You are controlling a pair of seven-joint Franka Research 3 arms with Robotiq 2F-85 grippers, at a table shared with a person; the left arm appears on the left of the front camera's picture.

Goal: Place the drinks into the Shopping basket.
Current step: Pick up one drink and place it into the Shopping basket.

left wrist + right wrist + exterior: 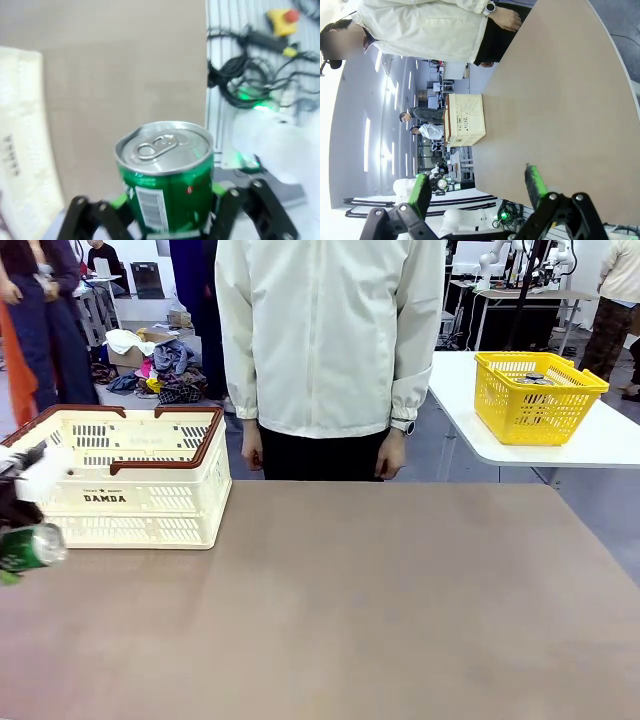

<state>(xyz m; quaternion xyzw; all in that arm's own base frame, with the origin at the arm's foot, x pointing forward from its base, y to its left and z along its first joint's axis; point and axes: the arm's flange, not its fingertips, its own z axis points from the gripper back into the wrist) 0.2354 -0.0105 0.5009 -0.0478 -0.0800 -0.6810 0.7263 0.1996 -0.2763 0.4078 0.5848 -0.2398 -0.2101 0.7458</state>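
Observation:
A green drink can (167,192) with a silver pull-tab top sits between the green pads of my left gripper (167,222), which is shut on it. In the front view the same can (30,548) lies tilted on its side in the left gripper (16,528) at the far left edge, just in front of the Shopping basket (130,502), cream-white with a brown rim and marked "DAMDA". The basket's wall (20,150) also runs along the left edge of the left wrist view. My right gripper (477,182) hangs open above the near table edge with nothing between its fingers.
A person in a white jacket (330,335) stands at the far side of the brown table (380,610), hands hanging down. A yellow basket (536,395) stands on a separate white table at the back right. Cables (250,85) lie beyond the table's edge.

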